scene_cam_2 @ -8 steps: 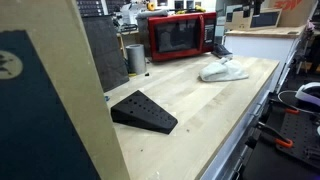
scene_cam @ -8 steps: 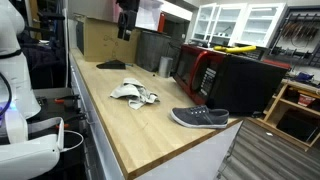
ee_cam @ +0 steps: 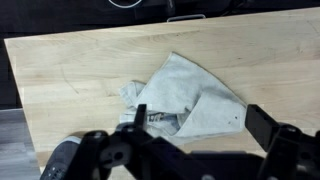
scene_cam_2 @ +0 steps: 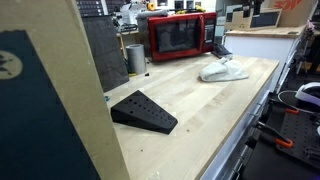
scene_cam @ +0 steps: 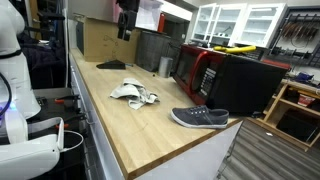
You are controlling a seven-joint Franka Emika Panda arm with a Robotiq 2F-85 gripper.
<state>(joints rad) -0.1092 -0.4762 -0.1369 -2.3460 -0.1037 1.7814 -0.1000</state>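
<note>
A crumpled white cloth lies on the wooden countertop. From the wrist, the cloth appears directly beneath my gripper, whose two black fingers stand wide apart with nothing between them. In an exterior view the gripper hangs high over the counter, well above the cloth and touching nothing.
A grey shoe lies near the counter's front corner. A red microwave, a metal cup and a black wedge stand on the counter. A cardboard panel blocks one side.
</note>
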